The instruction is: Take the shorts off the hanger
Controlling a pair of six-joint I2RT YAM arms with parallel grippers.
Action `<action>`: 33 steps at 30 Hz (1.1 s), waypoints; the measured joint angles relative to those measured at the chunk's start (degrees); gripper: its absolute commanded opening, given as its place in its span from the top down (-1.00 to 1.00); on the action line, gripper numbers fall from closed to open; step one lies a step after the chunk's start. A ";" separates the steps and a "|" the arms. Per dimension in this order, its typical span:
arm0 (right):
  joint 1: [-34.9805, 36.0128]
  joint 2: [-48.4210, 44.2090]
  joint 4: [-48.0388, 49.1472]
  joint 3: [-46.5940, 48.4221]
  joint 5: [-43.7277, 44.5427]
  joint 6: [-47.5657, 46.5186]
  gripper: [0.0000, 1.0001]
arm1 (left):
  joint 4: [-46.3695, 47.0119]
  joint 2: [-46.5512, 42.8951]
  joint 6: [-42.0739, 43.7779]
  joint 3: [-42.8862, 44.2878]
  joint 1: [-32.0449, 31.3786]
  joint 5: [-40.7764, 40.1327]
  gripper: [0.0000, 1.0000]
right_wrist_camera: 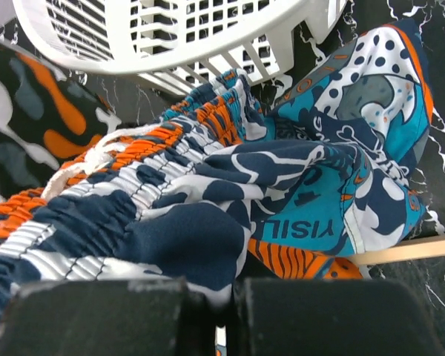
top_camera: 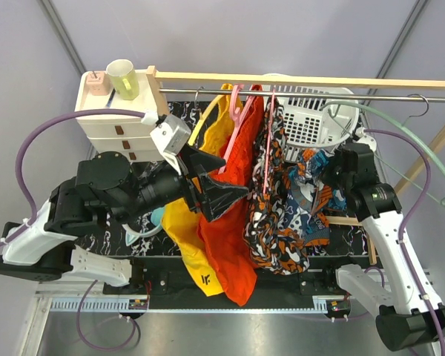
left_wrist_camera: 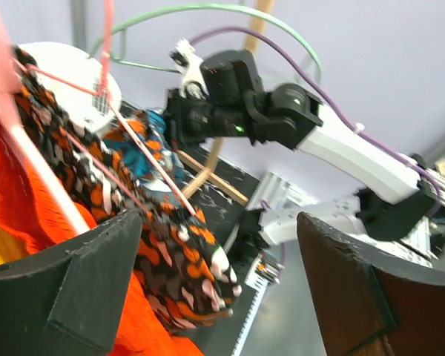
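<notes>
The dark grey shorts (top_camera: pixel 274 222) with orange and white blotches hang on a pink hanger (top_camera: pixel 269 126) from the metal rail. The blue and teal shorts (top_camera: pixel 311 200) hang beside them on the right. My right gripper (top_camera: pixel 328 172) is shut on the waistband of the blue and teal shorts (right_wrist_camera: pixel 230 215). My left gripper (top_camera: pixel 226 194) is open, its fingers (left_wrist_camera: pixel 67 289) beside the plain orange-red shorts (top_camera: pixel 233 245). The dark grey shorts (left_wrist_camera: pixel 170 252) lie just past its left finger, not between the jaws.
Plain yellow shorts (top_camera: pixel 182 230) hang left of the orange-red ones on a yellow hanger (top_camera: pixel 234 111). A white laundry basket (top_camera: pixel 311 119) sits behind the rail. A white drawer unit (top_camera: pixel 115 122) with a green mug (top_camera: pixel 123 78) stands at back left. A wooden bar (top_camera: pixel 297 78) runs above the rail.
</notes>
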 measured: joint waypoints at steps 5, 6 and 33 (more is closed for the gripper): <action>0.00 1.86 0.26 0.09 -0.02 0.83 0.57 | 0.20 3.13 0.55 2.08 0.07 -4.13 -0.79; 0.00 1.95 0.72 -0.15 -0.28 1.01 0.56 | 0.22 4.00 0.57 2.21 0.07 -4.59 -0.80; -0.02 -16.44 21.73 -18.80 -14.60 9.38 -1.00 | -0.68 4.17 -0.68 -0.31 0.07 -10.34 -0.86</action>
